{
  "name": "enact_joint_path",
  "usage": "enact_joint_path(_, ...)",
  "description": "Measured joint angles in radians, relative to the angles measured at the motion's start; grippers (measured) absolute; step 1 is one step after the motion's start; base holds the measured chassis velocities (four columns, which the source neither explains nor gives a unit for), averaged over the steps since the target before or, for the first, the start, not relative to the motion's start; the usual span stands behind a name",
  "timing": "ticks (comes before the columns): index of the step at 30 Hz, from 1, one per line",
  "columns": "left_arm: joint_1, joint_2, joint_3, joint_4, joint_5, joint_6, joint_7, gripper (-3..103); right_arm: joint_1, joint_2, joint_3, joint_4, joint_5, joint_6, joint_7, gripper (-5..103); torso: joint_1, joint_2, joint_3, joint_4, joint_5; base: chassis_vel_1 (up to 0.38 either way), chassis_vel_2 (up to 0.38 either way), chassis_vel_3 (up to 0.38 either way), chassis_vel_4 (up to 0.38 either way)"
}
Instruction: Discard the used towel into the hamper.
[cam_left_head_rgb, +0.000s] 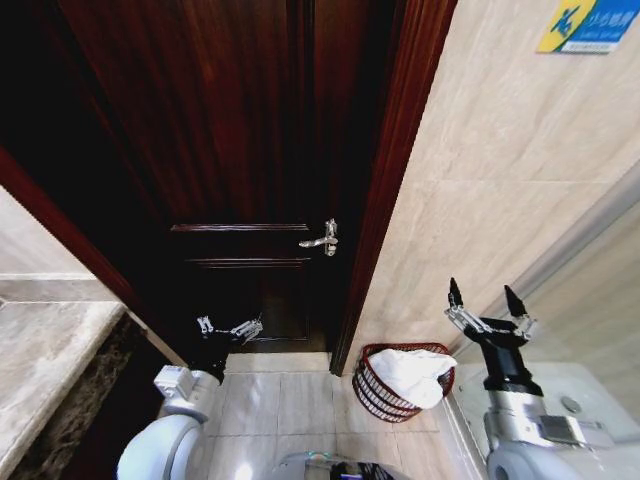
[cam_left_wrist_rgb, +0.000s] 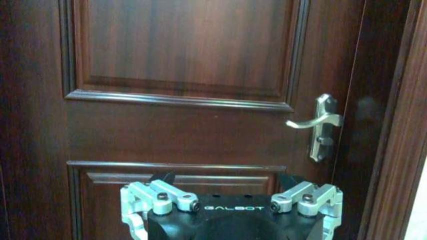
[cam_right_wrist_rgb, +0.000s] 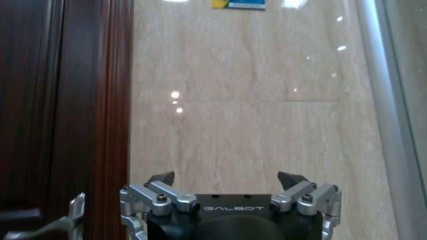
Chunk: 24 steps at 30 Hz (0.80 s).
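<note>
The hamper (cam_left_head_rgb: 372, 392), a small round reddish-brown wire basket, stands on the tiled floor against the beige wall, beside the dark door frame. A white towel (cam_left_head_rgb: 415, 374) lies in it, draped over its right rim. My right gripper (cam_left_head_rgb: 486, 296) is raised to the right of the hamper and above it, open, with nothing between its black fingertips. It faces the beige wall. My left gripper (cam_left_head_rgb: 226, 326) is held low at the left, open and empty, pointing at the dark wooden door (cam_left_wrist_rgb: 187, 75).
The shut dark door has a silver lever handle (cam_left_head_rgb: 324, 239), also seen as the handle (cam_left_wrist_rgb: 319, 121) in the left wrist view. A marble counter (cam_left_head_rgb: 40, 350) is at the left. A white fixture (cam_left_head_rgb: 580, 400) lies at the lower right. Tiled floor (cam_left_head_rgb: 290, 400) spreads before the door.
</note>
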Motion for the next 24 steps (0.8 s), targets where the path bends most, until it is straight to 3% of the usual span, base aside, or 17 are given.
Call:
enact_joint_path(2, 0.0, 0.0, 0.0, 0.0, 0.0, 0.0, 0.0, 100, -0.016, 0.0, -0.007, -0.011, -0.006, 0.014, -0.011, 100, 0.003, 0.007, 0.004, 0.0, 0.0, 0.0, 0.0, 0.0, 0.0)
enact_joint_path(9, 0.0, 0.0, 0.0, 0.0, 0.0, 0.0, 0.0, 100, -0.15, 0.0, -0.083, -0.074, -0.076, 0.166, -0.027, 100, 0.024, 0.053, 0.029, -0.0002, 0.0, 0.0, 0.0, 0.0, 0.0)
enact_joint_path(11, 0.0, 0.0, 0.0, 0.0, 0.0, 0.0, 0.0, 100, -0.16, 0.001, -0.086, -0.073, -0.08, 0.175, -0.021, 100, 0.029, 0.063, 0.034, -0.0001, 0.0, 0.0, 0.0, 0.0, 0.0)
enact_joint_path(24, 0.0, 0.0, 0.0, 0.0, 0.0, 0.0, 0.0, 100, -0.197, 0.001, -0.167, 0.002, -0.128, 0.086, 0.096, 100, 0.066, 0.142, 0.077, 0.0, 0.0, 0.0, 0.0, 0.0, 0.0)
